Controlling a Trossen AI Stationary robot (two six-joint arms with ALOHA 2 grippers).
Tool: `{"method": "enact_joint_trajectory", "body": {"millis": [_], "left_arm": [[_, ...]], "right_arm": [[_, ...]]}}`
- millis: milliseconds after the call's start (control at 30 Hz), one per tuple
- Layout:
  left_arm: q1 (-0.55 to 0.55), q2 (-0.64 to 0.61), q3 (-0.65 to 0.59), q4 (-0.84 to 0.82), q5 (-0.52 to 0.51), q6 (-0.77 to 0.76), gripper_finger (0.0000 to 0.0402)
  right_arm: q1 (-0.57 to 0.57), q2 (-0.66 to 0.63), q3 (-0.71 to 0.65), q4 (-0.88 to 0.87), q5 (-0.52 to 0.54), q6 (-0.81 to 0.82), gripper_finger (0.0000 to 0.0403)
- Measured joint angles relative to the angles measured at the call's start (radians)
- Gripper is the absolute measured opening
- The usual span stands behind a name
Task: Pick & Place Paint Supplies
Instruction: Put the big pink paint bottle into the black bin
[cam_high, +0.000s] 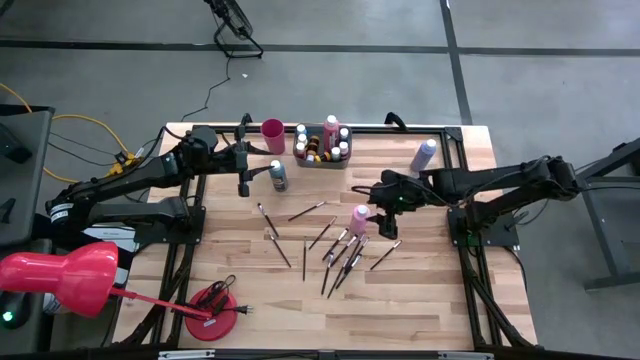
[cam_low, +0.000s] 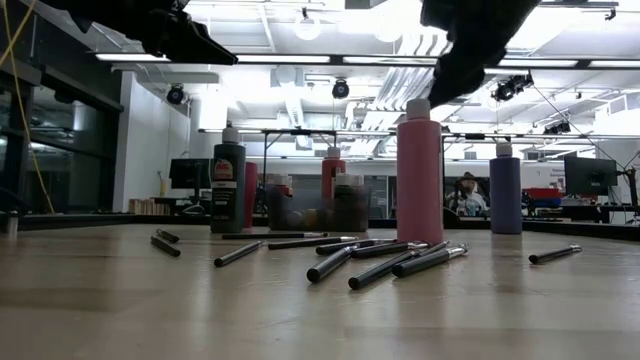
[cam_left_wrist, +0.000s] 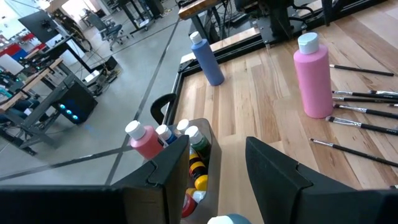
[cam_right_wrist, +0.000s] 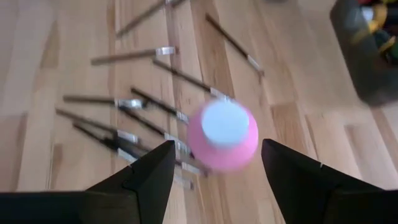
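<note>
wooden table (cam_high: 420, 290), right end effector (cam_right_wrist: 214, 165) open above pink bottle (cam_right_wrist: 222, 135), left end effector (cam_left_wrist: 214, 168) open

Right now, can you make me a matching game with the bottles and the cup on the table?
Things:
1. pink bottle
2. lavender bottle
3. dark bottle
4. pink cup

Places:
A. beside the grey tray, on its left
B. standing among the paintbrushes
C. under the left hand
D. alone near the table's right edge

Pairs: 1-B, 2-D, 3-C, 4-A
</note>
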Motion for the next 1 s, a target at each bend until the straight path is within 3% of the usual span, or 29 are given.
{"method": "enact_joint_trajectory", "body": {"millis": [600,1000], "left_arm": [[0.0,0.0,0.0,0.0,0.0,0.0,0.0152],[0.0,0.0,0.0,0.0,0.0,0.0,0.0152]], "right_arm": [[0.0,0.015,-0.105,0.219,0.039,0.048,0.023],[0.0,0.014,-0.106,0.218,0.045,0.051,0.015]]}}
